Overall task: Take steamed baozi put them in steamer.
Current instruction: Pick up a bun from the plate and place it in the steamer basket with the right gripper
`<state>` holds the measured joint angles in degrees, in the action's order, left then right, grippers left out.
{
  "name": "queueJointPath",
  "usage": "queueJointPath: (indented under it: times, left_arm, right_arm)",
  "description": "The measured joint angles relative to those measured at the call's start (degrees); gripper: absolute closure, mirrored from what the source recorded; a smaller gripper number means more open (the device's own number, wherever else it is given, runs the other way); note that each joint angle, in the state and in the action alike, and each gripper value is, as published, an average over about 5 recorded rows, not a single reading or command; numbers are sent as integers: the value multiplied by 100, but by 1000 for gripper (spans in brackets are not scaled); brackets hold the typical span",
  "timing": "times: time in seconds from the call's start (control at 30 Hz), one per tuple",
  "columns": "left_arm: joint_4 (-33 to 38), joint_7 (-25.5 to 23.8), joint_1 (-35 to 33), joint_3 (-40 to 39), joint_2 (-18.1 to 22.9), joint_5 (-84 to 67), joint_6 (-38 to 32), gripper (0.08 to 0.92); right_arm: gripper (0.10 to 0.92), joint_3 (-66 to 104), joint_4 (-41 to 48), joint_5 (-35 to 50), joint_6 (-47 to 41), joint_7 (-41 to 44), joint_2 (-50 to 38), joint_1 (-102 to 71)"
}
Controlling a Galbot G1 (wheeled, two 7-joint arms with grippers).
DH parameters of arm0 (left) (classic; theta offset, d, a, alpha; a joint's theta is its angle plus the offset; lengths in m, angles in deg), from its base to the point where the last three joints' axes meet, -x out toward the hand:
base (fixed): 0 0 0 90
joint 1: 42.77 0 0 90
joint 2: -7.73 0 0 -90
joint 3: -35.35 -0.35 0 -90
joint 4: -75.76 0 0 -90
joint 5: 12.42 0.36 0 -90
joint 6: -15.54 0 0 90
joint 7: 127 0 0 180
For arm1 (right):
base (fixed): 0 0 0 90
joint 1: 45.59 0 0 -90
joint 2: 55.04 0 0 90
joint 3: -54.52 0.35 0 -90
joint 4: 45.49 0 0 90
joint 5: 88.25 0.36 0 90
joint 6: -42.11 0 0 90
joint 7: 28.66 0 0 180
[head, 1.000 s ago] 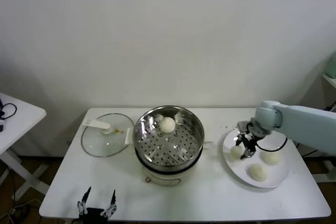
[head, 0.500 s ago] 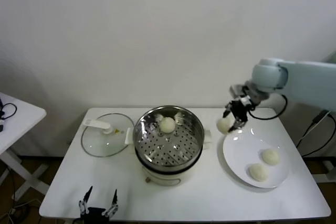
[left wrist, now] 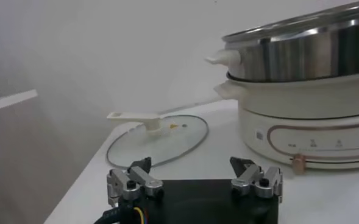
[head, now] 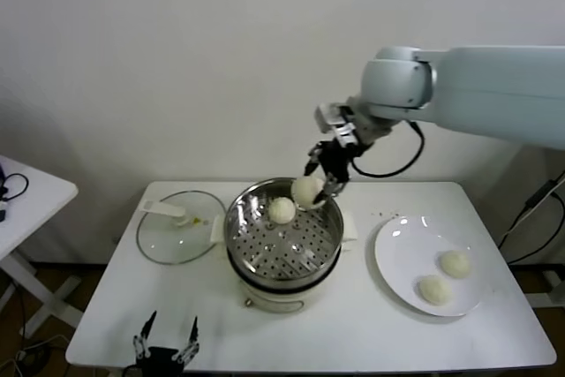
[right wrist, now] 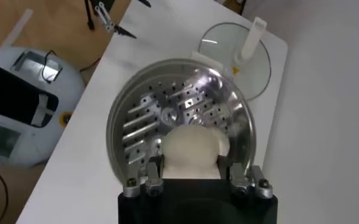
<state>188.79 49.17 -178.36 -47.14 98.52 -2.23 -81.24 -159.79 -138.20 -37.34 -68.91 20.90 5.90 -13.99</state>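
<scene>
Currently the right gripper [head: 320,184] is hovering over the steamer's [head: 283,234] 1 o'clock rim, its jaws pinching one steamed baozi [head: 306,191] clear of the basket floor. A second bun [head: 281,209] is lying inside at 12 o'clock, and two more [head: 455,263] are sitting on the white plate [head: 395,258] at the desk's [head: 371,328] 3 o'clock. The left gripper [head: 163,348] is idling at the 7 o'clock edge, jaws spread.

R gripper [right wrist: 191,176] clamps baozi [right wrist: 191,155] above steamer [right wrist: 130,122]; glass lid [right wrist: 240,61] beside it
</scene>
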Motion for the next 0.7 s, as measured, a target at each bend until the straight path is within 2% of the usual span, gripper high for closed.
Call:
queueJointPath:
  times: [0.7]
  left_arm:
    - [-115, -23, 35, 52, 0, 31, -5, 177]
  right_arm:
    - [431, 354, 1461, -633, -350, -405, 1627, -1773]
